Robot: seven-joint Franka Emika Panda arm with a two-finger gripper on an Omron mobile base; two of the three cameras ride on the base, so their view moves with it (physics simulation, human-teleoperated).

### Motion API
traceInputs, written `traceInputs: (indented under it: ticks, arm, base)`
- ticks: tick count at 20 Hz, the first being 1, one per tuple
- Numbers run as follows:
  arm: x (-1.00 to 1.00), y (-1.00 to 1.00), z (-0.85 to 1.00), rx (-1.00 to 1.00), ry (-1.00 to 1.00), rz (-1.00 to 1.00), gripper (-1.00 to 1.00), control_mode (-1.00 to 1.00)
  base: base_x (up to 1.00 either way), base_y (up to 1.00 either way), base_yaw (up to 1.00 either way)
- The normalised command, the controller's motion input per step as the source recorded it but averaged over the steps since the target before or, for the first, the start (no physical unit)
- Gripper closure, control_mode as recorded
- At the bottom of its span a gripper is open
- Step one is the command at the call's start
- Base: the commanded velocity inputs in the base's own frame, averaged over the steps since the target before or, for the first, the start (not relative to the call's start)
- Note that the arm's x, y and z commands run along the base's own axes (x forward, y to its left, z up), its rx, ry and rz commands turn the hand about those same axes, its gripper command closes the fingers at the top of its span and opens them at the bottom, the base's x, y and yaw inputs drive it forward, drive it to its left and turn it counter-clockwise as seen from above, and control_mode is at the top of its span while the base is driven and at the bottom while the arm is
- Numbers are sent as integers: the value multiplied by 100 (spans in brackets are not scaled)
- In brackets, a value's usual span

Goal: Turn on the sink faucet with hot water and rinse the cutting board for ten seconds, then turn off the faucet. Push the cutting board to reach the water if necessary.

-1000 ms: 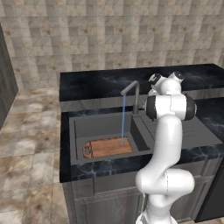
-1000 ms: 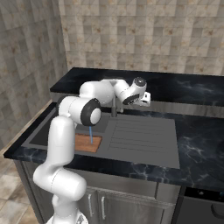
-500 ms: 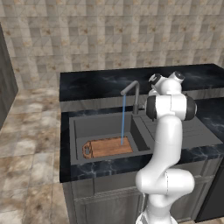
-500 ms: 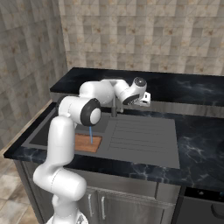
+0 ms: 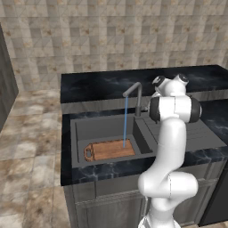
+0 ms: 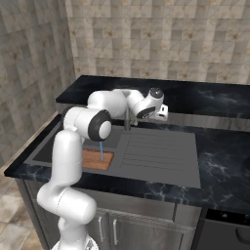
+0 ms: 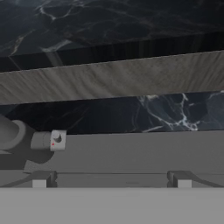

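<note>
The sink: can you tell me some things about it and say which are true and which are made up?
1. Water runs from the tap. True.
2. The cutting board lies on the counter beside the sink. False: it lies inside the basin.
3. The stream lands on the board. True.
4. The board is blue. False: it is reddish-brown wood.
5. The gripper holds the board. False: it is up by the tap's base, apart from the board.
</note>
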Motion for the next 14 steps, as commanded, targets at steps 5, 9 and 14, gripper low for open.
traceInputs:
  ticks: [5,9,14]
  arm:
    - [-8,0,-2,0,0,0,-100,-100]
    - [0,-2,0,0,0,0,-100,-100]
    - [10,-13,0,0,0,0,-100,-100]
  base:
    - [0,0,0]
    - [0,0,0]
    - [0,0,0]
